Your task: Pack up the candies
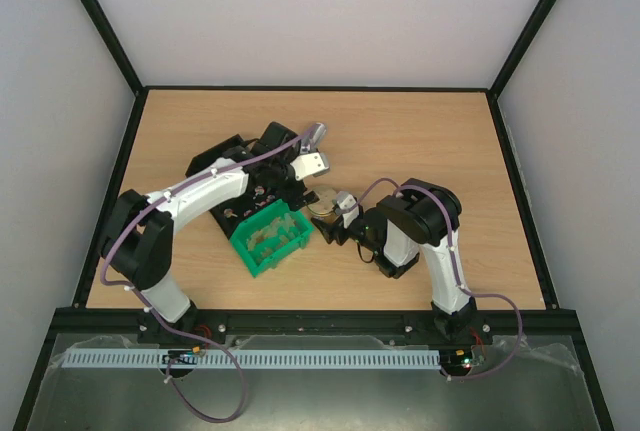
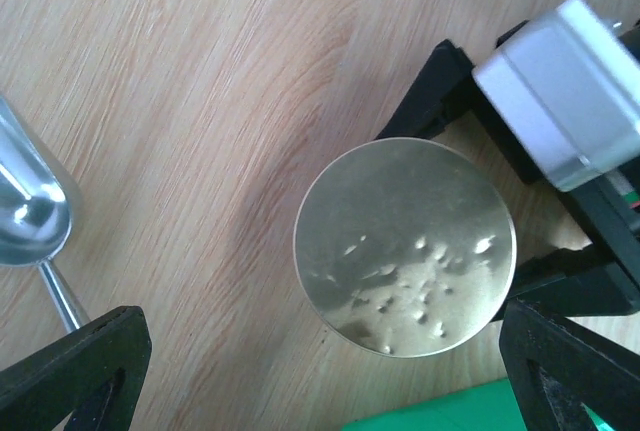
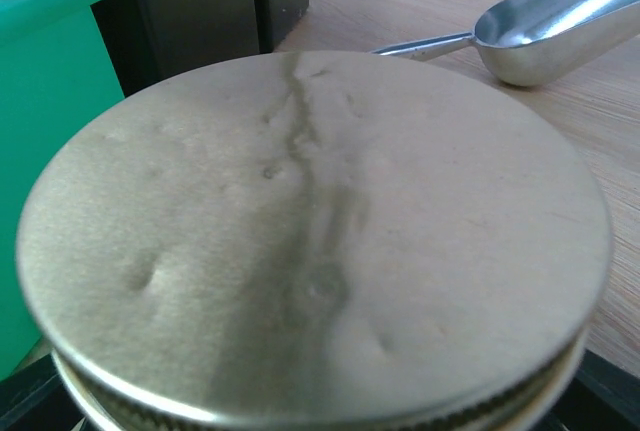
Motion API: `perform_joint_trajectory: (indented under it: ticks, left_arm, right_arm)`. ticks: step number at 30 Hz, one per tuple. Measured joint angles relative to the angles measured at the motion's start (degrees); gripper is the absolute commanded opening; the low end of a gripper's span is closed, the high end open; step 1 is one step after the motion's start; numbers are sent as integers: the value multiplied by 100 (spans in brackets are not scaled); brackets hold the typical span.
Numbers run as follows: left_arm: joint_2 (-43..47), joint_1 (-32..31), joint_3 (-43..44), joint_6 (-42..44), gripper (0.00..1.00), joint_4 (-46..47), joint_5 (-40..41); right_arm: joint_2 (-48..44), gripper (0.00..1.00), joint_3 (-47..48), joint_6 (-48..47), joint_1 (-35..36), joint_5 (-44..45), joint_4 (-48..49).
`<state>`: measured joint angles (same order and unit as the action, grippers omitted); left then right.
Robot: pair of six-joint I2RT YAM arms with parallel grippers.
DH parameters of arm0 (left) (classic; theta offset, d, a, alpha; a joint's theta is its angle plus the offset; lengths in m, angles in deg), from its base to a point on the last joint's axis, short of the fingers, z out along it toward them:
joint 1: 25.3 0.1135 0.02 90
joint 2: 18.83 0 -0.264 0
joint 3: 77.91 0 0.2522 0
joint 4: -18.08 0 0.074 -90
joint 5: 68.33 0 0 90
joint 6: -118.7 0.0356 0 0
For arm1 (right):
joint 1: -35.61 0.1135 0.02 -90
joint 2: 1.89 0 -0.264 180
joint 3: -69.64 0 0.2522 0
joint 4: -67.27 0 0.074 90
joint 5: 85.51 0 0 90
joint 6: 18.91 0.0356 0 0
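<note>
Just left of centre, the candies [image 1: 266, 238] lie in the green bin [image 1: 283, 259]; the left gripper [image 2: 320, 316] hangs spread wide over the gold lid [image 2: 405, 246] (dented), which the right gripper [image 2: 455, 209] straddles, perhaps touching; its grip I cannot tell.

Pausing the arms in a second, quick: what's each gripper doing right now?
Left gripper: open, holding nothing, above the gold lid.
Right gripper: jaws on either side of the gold lid; whether they grip it cannot be told.

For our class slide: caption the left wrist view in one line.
Dented gold lid seen from above, metal scoop lying to its left.
</note>
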<state>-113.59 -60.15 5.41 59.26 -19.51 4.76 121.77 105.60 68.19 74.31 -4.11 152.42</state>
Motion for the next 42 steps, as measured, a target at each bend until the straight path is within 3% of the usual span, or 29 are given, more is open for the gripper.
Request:
perform_joint_trajectory:
  ticks: [9,14,31,37,42]
  left_arm:
    - [-332,0,92,101,99,-192,590]
    - [-671,0,562,225,99,-518,957]
    - [-957,-50,879,1342,99,-1506,1982]
    - [-737,-2,461,1580,99,-1672,1974]
    - [-136,411,39,1362,99,-1213,1097]
  right_arm:
    - [-13,82,-28,37,7,127,13]
    - [-13,82,-28,50,7,164,15]
    - [-13,82,-31,70,22,238,20]
    - [-13,82,-31,66,22,201,20]
    - [-13,82,-37,42,20,76,24]
